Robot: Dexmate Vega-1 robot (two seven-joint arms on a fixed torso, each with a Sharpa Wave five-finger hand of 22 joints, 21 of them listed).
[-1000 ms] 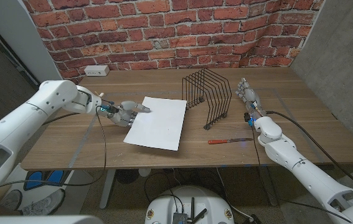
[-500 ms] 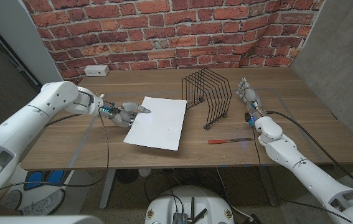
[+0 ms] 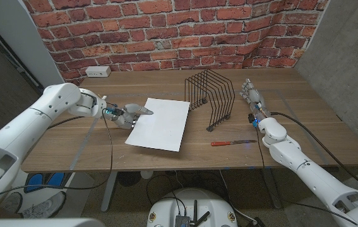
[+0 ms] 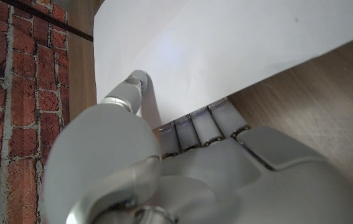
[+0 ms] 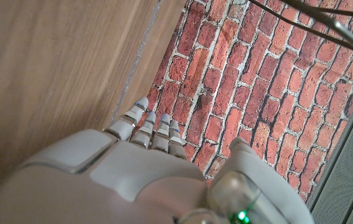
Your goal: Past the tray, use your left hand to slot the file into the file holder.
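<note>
Setting: brick wall [image 3: 166, 25] behind our wooden table [image 3: 103, 135], with a white power strip [image 3: 98, 71] at the far left corner.

File: the white sheet [image 3: 161, 123] lies on the table left of centre, its near edge raised a little and throwing a shadow, its far corner close to the wire rack. No tray shows in these pictures.

Left hand: our left hand [image 3: 127, 115] has the sheet's left edge. In the left wrist view the thumb [image 4: 128, 93] presses on top of the paper while the other fingers [image 4: 202, 122] tuck under the edge, so we judge it a pinch that lifts that side clear of the wood.

File holder: the black wire rack [image 3: 210, 98] stands upright just right of the sheet, slots open upward and nothing in them.

Right hand: our right hand [image 3: 250, 94] stands past the rack near its right side, fingers straight and close together, holding nothing; we read it as parked out of the way.

Other: a red-handled tool [image 3: 232, 143] lies near the front edge, right of the rack.

Stage: sheet gripped but not yet carried; we reckon it must be raised on edge and brought over the slots.
</note>
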